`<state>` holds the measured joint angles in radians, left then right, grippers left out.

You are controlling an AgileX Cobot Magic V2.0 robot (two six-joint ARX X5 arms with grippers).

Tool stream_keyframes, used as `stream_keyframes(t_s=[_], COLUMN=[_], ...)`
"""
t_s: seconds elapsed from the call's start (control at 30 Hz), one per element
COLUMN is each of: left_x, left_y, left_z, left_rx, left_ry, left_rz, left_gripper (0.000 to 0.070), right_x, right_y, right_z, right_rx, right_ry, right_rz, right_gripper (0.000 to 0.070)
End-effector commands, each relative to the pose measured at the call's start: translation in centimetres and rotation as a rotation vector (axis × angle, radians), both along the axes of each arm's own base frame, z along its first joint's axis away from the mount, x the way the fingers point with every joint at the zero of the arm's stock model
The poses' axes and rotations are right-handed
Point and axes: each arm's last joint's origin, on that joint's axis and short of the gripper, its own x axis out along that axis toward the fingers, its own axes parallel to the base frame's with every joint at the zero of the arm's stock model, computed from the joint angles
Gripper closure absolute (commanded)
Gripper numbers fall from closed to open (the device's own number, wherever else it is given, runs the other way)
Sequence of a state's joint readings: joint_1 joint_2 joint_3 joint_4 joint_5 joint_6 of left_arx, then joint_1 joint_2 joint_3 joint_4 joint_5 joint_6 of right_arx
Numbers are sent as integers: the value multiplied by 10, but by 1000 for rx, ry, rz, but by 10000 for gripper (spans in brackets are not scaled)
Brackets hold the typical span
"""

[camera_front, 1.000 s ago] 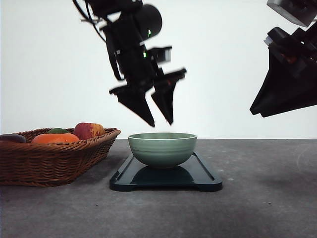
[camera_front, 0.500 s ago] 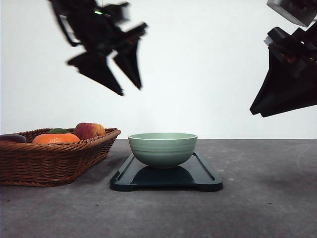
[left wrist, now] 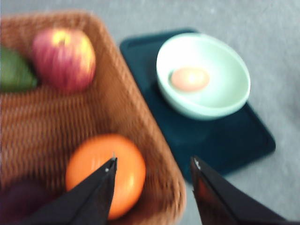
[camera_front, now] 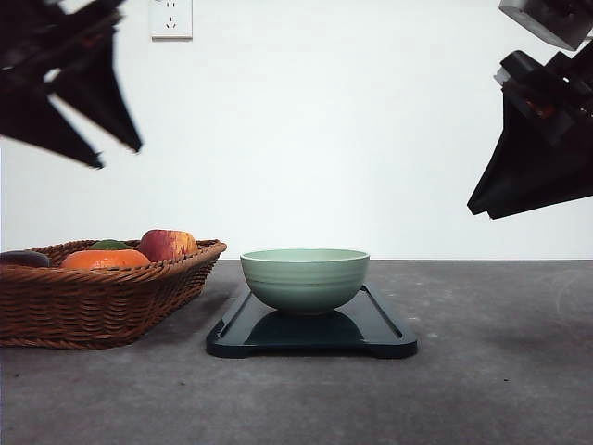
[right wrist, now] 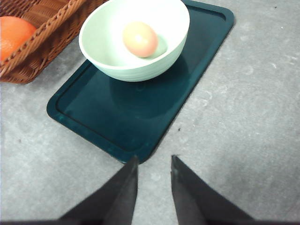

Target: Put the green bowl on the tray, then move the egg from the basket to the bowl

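Egg (right wrist: 139, 39) lies inside the green bowl (camera_front: 305, 278), resting on the bowl's floor, tan against pale glaze; seen also from the left wrist (left wrist: 190, 78). Bowl stands upright on the tray (camera_front: 384, 336), toward the tray's back end, with bare dark tray showing in front of it. Basket (camera_front: 102, 301) sits just beside the tray on the grey table (camera_front: 491, 371), not touching it as far as the front view shows. In the basket: a red-yellow apple (left wrist: 64, 57), an orange fruit (left wrist: 107, 172), a green fruit (left wrist: 14, 70), and something dark, too blurred to name. Left gripper (left wrist: 153, 164) hangs high over the basket's edge, jaws about half open, nothing between them. Right gripper (right wrist: 153, 159) is raised at the right side, above bare table near the tray's corner, fingers a narrow gap apart, holding nothing.
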<state>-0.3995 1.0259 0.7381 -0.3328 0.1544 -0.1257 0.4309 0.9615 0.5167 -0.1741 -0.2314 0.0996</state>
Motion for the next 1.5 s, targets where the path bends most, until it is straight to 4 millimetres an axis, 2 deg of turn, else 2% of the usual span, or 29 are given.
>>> stream_keyframes(t_s=[0.0,0.2,0.37,0.4,0.43,0.5,0.53,1.07,1.17,1.3,1.47], left_x=[-6,-24,-26,-26,-26,-25,-26,-26,-28,-34,-54], left_y=[2,10,11,11,11,11,11,12,21,37,58], left_z=[-4,-26,-28,-28,-28,-28,-28,-26,-28,-41,-62], left_rx=[-16,-50,-51,-49,-49,-56,-55,-39,0,-50,-112], left_ry=[2,57,93,93,91,87,90,69,11,-118,-298], left_rz=[10,50,62,61,60,63,63,52,48,131,235], left_gripper=[394,394,394,424,524,676,693,687,687,687,687], right_x=[1,1,1,1,1,1,1,1,1,1,1], right_y=[2,2,2,2,2,2,2,3,3,2,3], right_z=[3,3,2,3,3,3,3,4,4,4,4], right_rx=[-1,0,3,4,3,8,13,21,21,21,21], right_ry=[-21,-21,-12,-15,-16,-21,-19,-18,-18,-18,-18], right_rz=[8,9,17,16,15,15,23,34,34,34,34], right_gripper=[564,563,563,583,654,687,688,688,688,688,688])
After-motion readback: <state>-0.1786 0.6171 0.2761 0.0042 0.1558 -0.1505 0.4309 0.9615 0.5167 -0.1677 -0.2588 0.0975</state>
